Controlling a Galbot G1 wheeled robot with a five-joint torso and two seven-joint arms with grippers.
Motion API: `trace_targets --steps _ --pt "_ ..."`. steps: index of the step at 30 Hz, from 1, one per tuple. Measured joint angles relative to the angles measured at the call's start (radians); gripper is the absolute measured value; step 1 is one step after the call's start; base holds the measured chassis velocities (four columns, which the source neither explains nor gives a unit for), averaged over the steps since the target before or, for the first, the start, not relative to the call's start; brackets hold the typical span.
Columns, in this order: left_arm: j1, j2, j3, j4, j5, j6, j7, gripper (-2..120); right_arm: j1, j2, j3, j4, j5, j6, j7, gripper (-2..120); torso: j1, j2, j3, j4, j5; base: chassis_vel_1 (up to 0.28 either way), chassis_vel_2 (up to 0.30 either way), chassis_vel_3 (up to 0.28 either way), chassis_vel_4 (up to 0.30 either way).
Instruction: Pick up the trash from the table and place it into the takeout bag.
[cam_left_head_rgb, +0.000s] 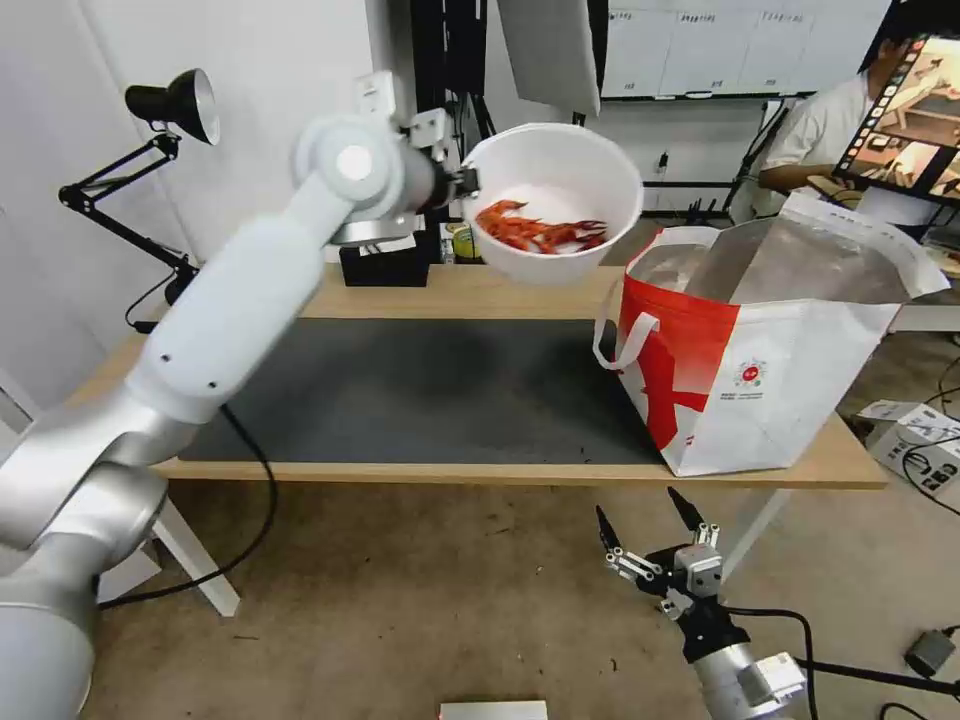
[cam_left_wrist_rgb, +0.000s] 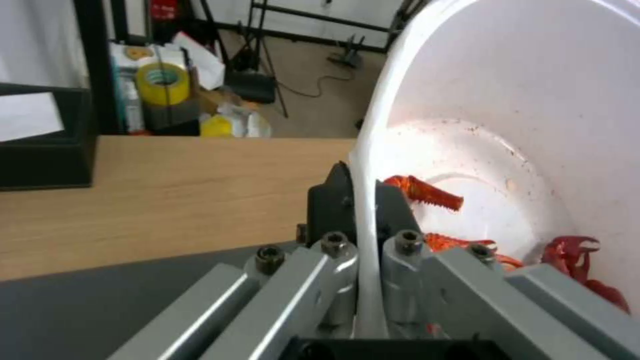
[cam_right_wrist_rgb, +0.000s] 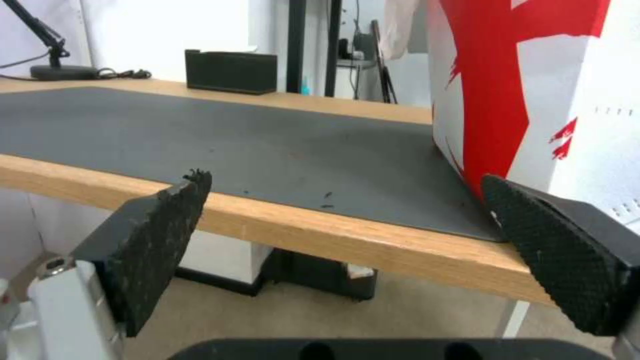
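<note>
No readable text anywhere

The takeout bag (cam_left_head_rgb: 770, 380) at the table's right end has a small round logo (cam_left_head_rgb: 750, 374) with print underneath, way too tiny to read.

Open mat, bag at one end
The dark grey mat (cam_left_head_rgb: 420, 390) lies bare; the takeout bag (cam_left_head_rgb: 780, 370) blocks its right end, mouth open upward.

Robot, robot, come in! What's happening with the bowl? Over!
Left gripper shut on bowl rim, held above table. Right gripper open, low. Takeout bag open, path clear.
</note>
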Motion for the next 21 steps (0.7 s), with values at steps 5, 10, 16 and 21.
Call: trace_targets --steps 5,10,16,21 --pt "-0.037 -0.086 0.016 0.061 0.003 -0.004 -0.010 0 0.000 0.000 0.000 0.000 0.000 0.000 0.000 100 0.000 0.000 0.000 0.0001 -0.0001 0.000 0.000 0.000 0.000" --pt "-0.049 -0.165 0.027 0.102 0.022 -0.006 -0.010 0 0.000 0.000 0.000 0.000 0.000 0.000 0.000 100 0.000 0.000 0.000 0.0001 0.0001 0.000 0.000 0.000 0.000" --pt "-0.054 -0.328 0.037 0.196 0.103 -0.031 0.010 0 0.000 0.000 0.000 0.000 0.000 0.000 0.000 100 0.000 0.000 0.000 -0.0004 0.0002 0.000 0.000 0.000 0.000" --pt "-0.064 -0.387 0.076 0.245 0.218 -0.091 0.057 0 0.000 0.000 0.000 0.000 0.000 0.000 0.000 100 0.000 0.000 0.000 -0.0004 0.0002 0.000 0.000 0.000 0.000"
